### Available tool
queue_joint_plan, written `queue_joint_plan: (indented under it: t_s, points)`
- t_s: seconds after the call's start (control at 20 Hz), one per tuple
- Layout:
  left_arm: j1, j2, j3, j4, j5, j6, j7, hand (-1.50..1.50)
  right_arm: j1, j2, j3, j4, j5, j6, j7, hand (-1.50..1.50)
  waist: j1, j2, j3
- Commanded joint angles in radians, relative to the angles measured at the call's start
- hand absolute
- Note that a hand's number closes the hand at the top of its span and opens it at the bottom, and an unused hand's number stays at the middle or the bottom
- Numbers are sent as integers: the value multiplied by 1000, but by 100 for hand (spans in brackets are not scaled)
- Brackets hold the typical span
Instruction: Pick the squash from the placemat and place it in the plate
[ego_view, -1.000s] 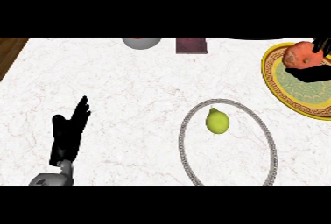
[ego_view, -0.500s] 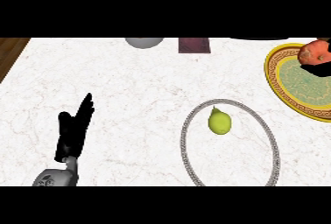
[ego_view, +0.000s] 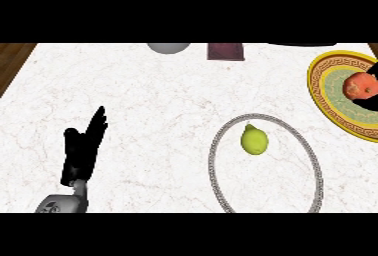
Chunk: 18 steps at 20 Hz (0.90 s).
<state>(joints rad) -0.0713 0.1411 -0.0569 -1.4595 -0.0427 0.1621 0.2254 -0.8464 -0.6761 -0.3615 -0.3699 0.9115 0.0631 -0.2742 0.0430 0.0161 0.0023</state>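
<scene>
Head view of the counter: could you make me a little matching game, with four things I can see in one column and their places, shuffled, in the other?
Things:
1. lemon
2. red-orange squash
3. left robot hand
4. grey round thing

Places:
A. on the yellow-rimmed mat at the right
B. at the counter's far edge
C. inside the silver-rimmed plate
D. lower left, resting open with fingers up

Pairs: 1-C, 2-A, 3-D, 4-B
</scene>
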Motion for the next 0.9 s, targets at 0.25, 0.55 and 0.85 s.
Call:
queue_joint_plan:
  t_s: [0.25,0.55,0.85]
  points:
    - [29,1,0,-20,-1,-13,-19,0,3,-50,11,152,11,87,-210,-150,5,2,1]
    - [15,-28,-13,-5,-13,12,-6,0,-68,-70,-204,162,-219,200,-353,-150,-1,1,4]
    - [11,19,31,1,19,-29,-9,0,-3,-169,-352,235,-372,379,-402,-150,-13,2,4]
